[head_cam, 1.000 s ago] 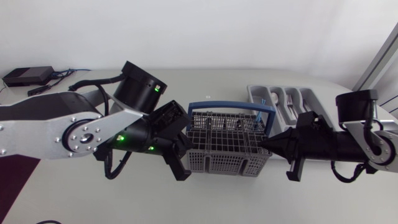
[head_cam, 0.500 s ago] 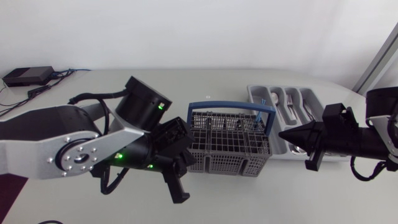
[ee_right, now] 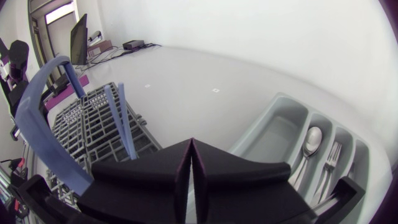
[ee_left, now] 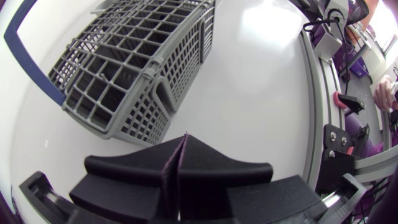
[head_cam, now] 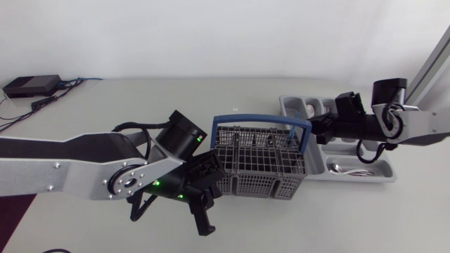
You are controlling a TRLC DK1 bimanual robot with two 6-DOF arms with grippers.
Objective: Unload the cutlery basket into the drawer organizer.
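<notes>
**Q —** Where does everything lie?

**A —** The cutlery basket point(head_cam: 260, 172) is mid-table, and the drawer organizer point(head_cam: 385, 173) is just beside it, with a spoon point(ee_right: 309, 140) and fork point(ee_right: 331, 155) in its slots. The left gripper point(ee_left: 181, 146) has its fingers pressed together on nothing and sits off the basket's corner. The right gripper point(ee_right: 191, 149), likewise closed and empty, hovers by the blue handle point(head_cam: 260, 121).

**Q —** Hazard?

**A —** Probably a closed wedge snagging the handle and dragging the basket. The fingers must part before they reach the thin blue piece point(ee_right: 126, 127).

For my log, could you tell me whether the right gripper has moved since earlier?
Yes: the right gripper moved away from the drawer organizer's near corner, toward its far edge.
</notes>
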